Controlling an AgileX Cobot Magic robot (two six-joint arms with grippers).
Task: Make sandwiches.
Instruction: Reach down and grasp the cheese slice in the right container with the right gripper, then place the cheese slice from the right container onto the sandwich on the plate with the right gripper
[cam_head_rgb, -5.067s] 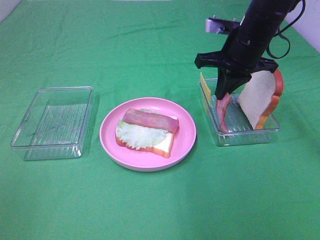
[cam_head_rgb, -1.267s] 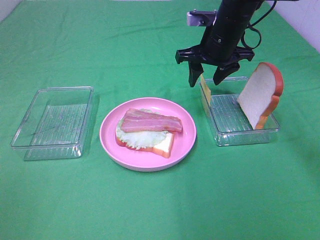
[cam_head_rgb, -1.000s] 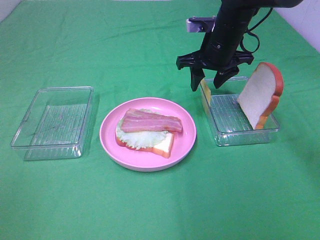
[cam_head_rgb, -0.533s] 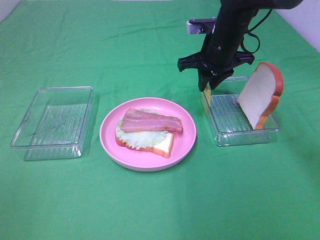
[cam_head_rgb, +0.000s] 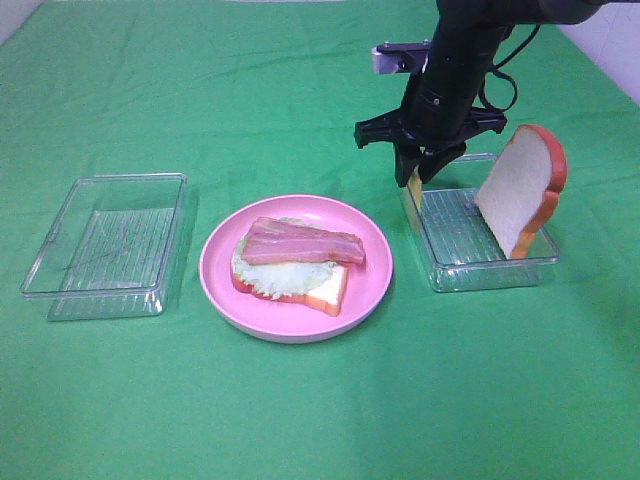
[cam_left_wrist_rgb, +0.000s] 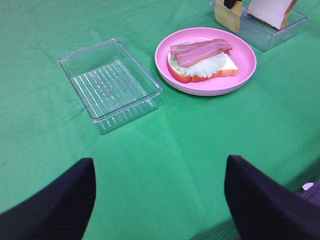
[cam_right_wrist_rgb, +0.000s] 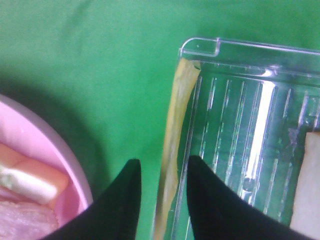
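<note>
A half-built sandwich (cam_head_rgb: 292, 265) lies on the pink plate (cam_head_rgb: 372, 290): a bread slice, pale green lettuce and reddish-pink bacon (cam_head_rgb: 302, 243) on top. It also shows in the left wrist view (cam_left_wrist_rgb: 202, 60). A yellow cheese slice (cam_head_rgb: 412, 187) stands on edge against the left wall of the right clear tray (cam_head_rgb: 480, 272). My right gripper (cam_head_rgb: 419, 173) is part open around the cheese's top edge, one finger on each side. A second bread slice (cam_head_rgb: 520, 190) leans upright in that tray. My left gripper (cam_left_wrist_rgb: 160, 165) is open and empty over bare cloth.
An empty clear tray (cam_head_rgb: 105, 245) stands left of the plate; it shows in the left wrist view (cam_left_wrist_rgb: 110, 82). A green cloth (cam_head_rgb: 320, 400) covers the whole table. The right arm stands over the right tray's far left corner.
Five seconds ago my right gripper held bacon in the right tray; that bacon now lies on the sandwich. In the last second the shut gripper lowered to the cheese and began to open around it.
</note>
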